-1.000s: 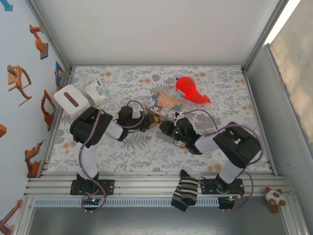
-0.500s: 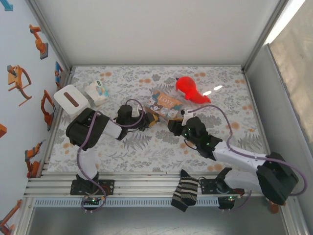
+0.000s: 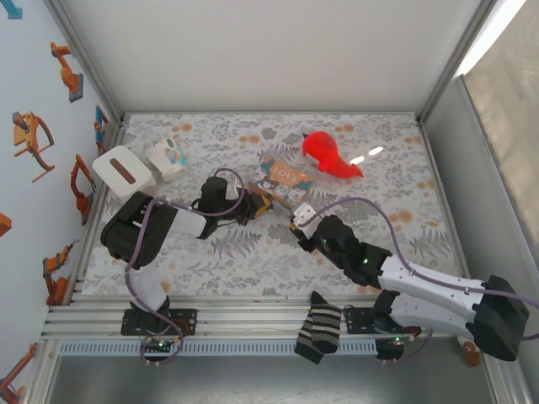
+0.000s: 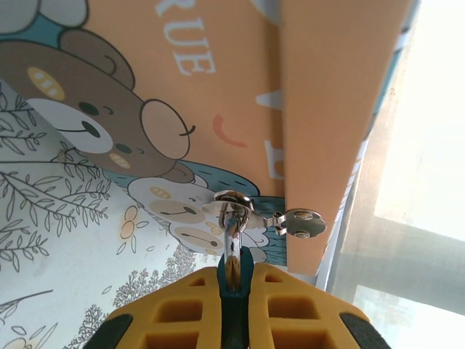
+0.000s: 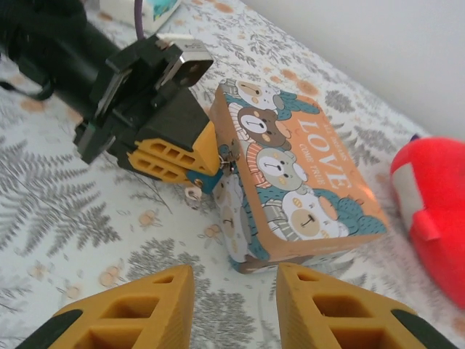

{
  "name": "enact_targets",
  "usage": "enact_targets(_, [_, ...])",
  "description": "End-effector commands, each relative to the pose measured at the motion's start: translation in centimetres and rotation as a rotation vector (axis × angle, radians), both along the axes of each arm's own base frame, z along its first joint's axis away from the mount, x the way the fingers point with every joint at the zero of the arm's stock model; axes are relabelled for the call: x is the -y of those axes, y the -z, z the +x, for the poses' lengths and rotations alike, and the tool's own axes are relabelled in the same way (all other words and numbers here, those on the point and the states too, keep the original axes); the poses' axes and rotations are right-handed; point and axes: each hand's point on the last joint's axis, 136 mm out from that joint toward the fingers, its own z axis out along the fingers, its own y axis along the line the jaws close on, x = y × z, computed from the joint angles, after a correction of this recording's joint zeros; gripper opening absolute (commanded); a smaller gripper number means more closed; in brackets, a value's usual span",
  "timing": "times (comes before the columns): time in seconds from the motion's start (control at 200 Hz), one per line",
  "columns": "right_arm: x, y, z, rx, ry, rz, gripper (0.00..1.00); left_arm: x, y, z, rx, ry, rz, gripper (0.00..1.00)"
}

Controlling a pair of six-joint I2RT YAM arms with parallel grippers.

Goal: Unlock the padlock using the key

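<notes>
The tin (image 3: 285,177) lies on the table (image 3: 396,151), a toy (image 3: 330,156) behind-right, a box (image 3: 123,172) far left.

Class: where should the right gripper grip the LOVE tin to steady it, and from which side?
Probably the near end of the tin, from above, one finger on each long side wall. It lies flat, so nothing fits beneath. The left gripper is shut on the padlock at the front wall's clasp; the end nearest the open right gripper is clear.
</notes>
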Motion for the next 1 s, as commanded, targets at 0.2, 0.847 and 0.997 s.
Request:
enact_targets(0.2, [-0.1, 1.2, 0.5, 0.248, -0.127, -0.369, 0.51, -0.1, -1.8, 0.1, 0.008, -0.041, -0.013, 0.06])
enact_targets(0.847, [-0.6, 4.5, 2.1, 0.188, -0.3, -0.402, 0.65, 0.4, -2.0, -0.4, -0.046, -0.104, -0.015, 0.01])
enact_targets(0.997, [-2.1, 4.3, 2.7, 0.203, -0.327, -0.387, 0.63, 0.4, -1.9, -0.4, -0.054, -0.109, -0.016, 0.01])
